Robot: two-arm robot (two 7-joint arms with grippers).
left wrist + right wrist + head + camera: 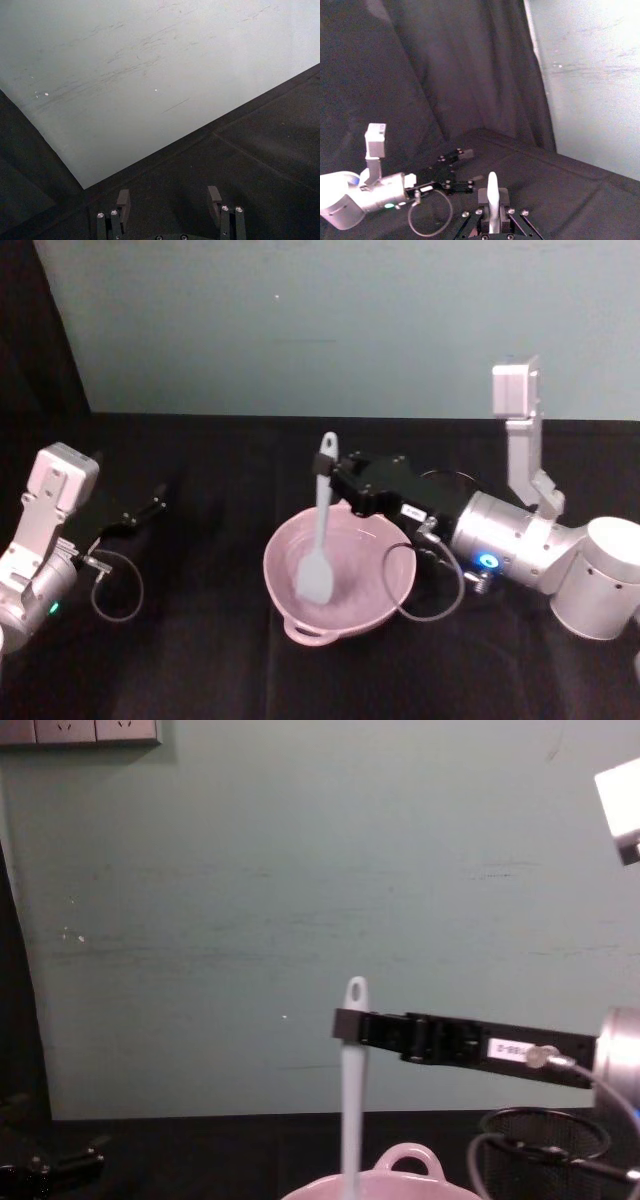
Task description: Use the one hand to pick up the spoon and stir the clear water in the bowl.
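Head view shows the right gripper (336, 477) reaching in from the right, over the far rim of the pale pink bowl (372, 558), which sits at mid-table on the black table (200, 660). Its fingers are pinched on the white spoon (320, 530), high on the slim handle just below the hole at the end. The spoon hangs nearly upright from that grip, leaning slightly, with its flat blade down inside the bowl, close to the bottom and left of centre. The spoon thus runs from the fingertips downward and toward the robot, the blade well below the gripper. In the chest view the handle passes straight down in front of the bowl's far rim, beside the small loop handle (405, 1158), and a black wire-mesh cup (545, 1140) stands to the right under the arm. The right wrist view shows the handle clamped between the two pads. The left gripper (155, 500) rests low at the table's left, well apart from the bowl, its fingers (123, 201) spread with nothing between them.
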